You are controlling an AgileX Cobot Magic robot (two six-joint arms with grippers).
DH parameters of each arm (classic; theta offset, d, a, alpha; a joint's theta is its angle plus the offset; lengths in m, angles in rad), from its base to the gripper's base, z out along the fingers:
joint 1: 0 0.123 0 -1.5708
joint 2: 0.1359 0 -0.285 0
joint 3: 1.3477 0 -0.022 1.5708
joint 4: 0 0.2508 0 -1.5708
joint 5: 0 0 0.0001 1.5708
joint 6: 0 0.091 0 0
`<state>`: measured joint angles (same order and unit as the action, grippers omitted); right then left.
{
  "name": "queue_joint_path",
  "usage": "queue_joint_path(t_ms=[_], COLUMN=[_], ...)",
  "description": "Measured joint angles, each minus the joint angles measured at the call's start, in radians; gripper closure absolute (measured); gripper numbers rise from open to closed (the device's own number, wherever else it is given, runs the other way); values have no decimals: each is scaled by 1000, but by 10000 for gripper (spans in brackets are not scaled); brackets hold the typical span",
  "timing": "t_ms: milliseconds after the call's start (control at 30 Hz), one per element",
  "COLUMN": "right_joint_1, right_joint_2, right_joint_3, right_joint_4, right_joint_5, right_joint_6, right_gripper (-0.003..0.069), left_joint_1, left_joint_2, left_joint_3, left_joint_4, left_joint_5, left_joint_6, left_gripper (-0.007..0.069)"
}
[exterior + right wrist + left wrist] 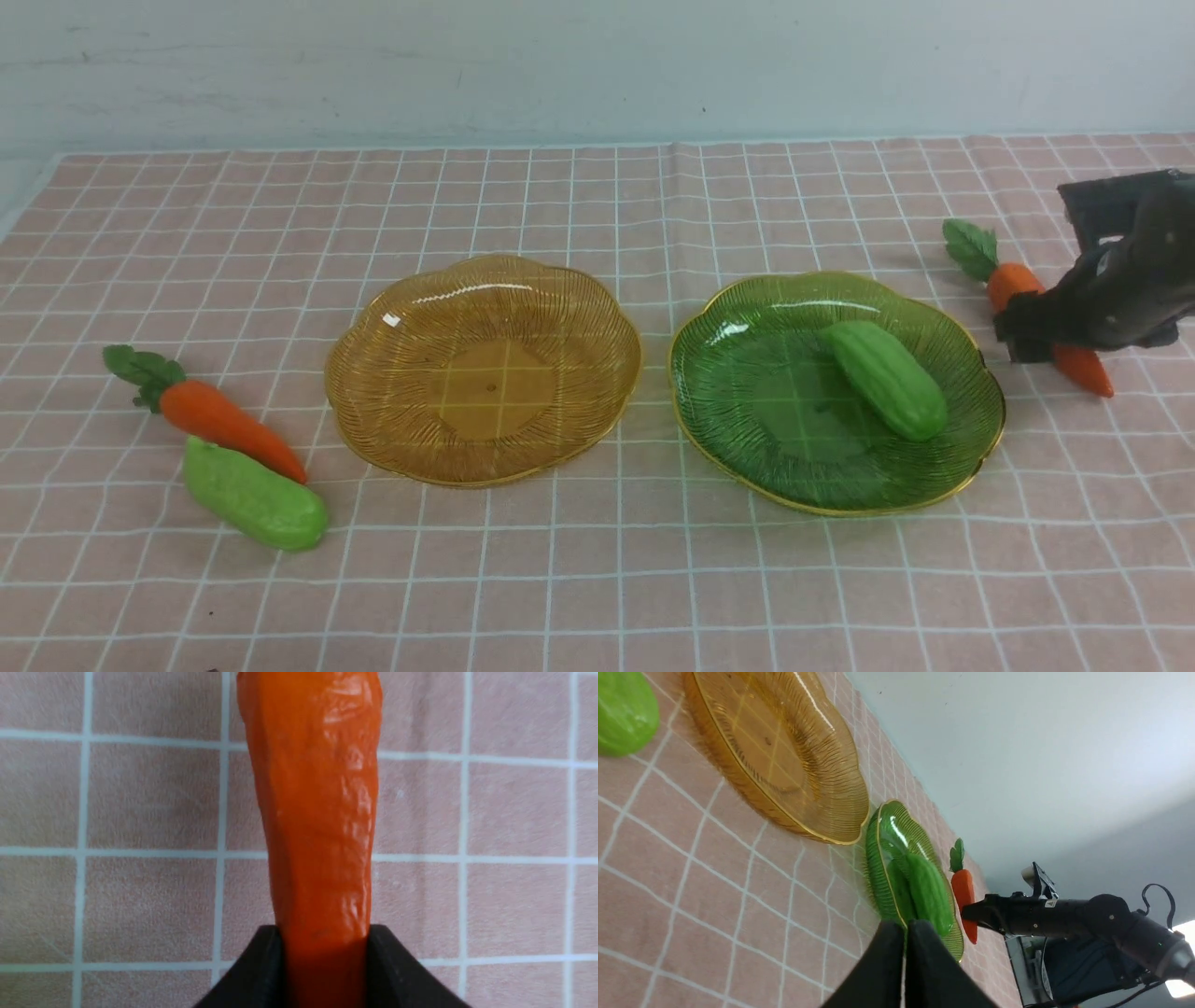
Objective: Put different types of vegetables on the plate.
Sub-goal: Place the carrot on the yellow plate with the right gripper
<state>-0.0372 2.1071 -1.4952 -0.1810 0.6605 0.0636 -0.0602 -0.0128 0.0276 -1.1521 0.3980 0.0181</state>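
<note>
The right jaws pinch the carrot (317, 826) mid-body, low on the table (597, 579). Best to lift it clear first, then swing across to the green plate (747, 411) beside them, next to the gourd (887, 378). The left jaws sit pressed together, empty.

No legible text, brand, number. Tiny white sticker (1049, 903) on right arm (1069, 917): unreadable.

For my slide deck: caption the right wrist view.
Right gripper grips an orange carrot, pink checked cloth behind.
</note>
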Motion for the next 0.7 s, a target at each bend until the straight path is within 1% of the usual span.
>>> queue_joint_path(t_ms=[133,200,333,367,400,433,500,533,567,633,700], right_joint_1=[0,0,21,45,83,133,247,313,385,476,531], right_joint_2=[-55,-84,-146,-151,-150,-141,-110,-89,-63,-23,12], right_joint_3=[-99,-141,-187,-188,-190,-189,-191,-194,-196,-200,-209], right_joint_4=[11,66,431,552,700,802,987,1053,1097,1104,1087], right_joint_5=[119,171,290,323,359,376,375,349,295,199,116], right_joint_6=[-27,-57,-225,-285,-348,-415,-525,-562,-604,-654,-693], right_gripper=[457,457,457,457,457,457,457,457,457,457,452], left_joint_1=[0,0,0,0,0,0,0,0,0,0,0], left_joint_2=[0,0,0,0,0,0,0,4,12,37,61], left_joint_3=[0,0,0,0,0,0,0,0,0,-4,-24], left_joint_4=[-36,-39,-40,-40,-40,-40,-40,-41,-41,-41,-41], left_joint_5=[-20,-24,-50,-51,-52,-53,-61,-64,-65,-59,-28], left_joint_6=[40,51,92,102,113,126,148,153,157,158,151], left_gripper=[627,627,627,627,627,627,627,627,627,627,627])
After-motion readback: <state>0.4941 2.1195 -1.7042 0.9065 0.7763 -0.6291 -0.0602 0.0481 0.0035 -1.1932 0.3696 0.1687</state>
